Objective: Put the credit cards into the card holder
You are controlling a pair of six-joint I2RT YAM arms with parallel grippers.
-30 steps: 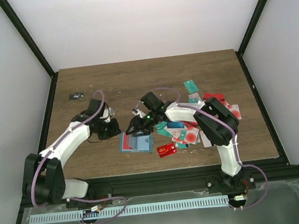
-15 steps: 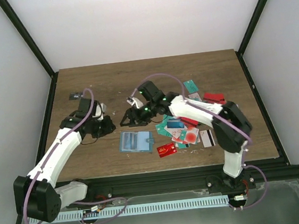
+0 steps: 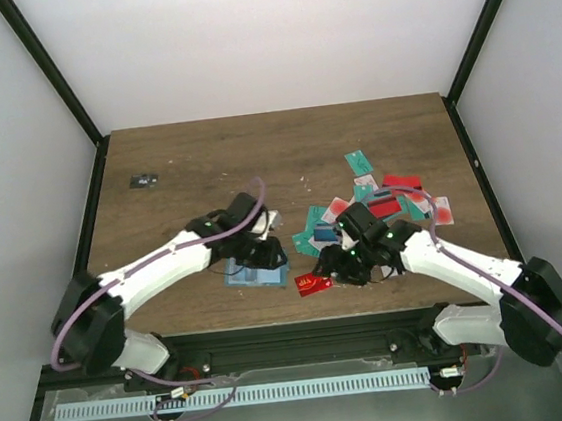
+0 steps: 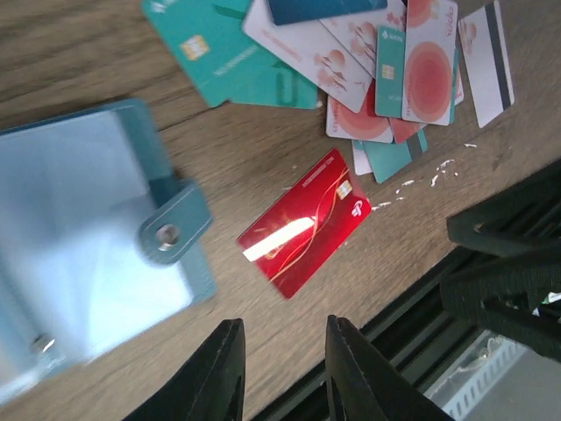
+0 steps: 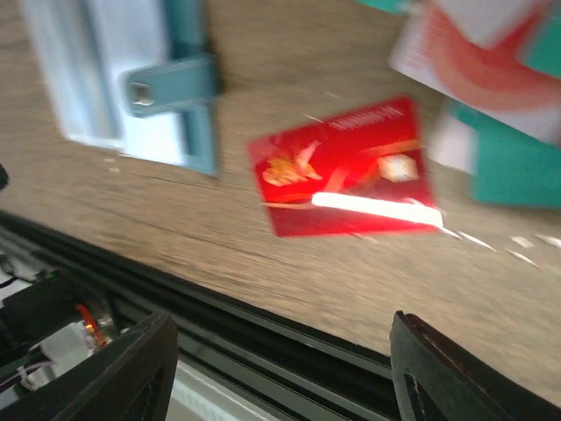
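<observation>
Both arms swung in toward the near edge. Card holder (image 4: 79, 237) lies open on the tabletop (image 3: 255, 153); left end effector (image 4: 282, 342) over its edge, slightly parted, empty. Red card (image 4: 304, 221) just beside it; right end effector (image 5: 280, 351) above, wide apart, empty. Other credit cards (image 3: 382, 210) piled farther right.

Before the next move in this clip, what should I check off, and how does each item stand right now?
1. The card holder lies open and flat: ok.
2. The red card lies flat by itself, nothing on top of it: ok.
3. The right gripper is open and empty: ok.
4. The left gripper is empty, jaws a little apart: ok.
5. The holder's pockets are free to take a card: cannot tell.
6. The pile of cards is stowed in the holder: not ok, it lies loose outside it.
</observation>
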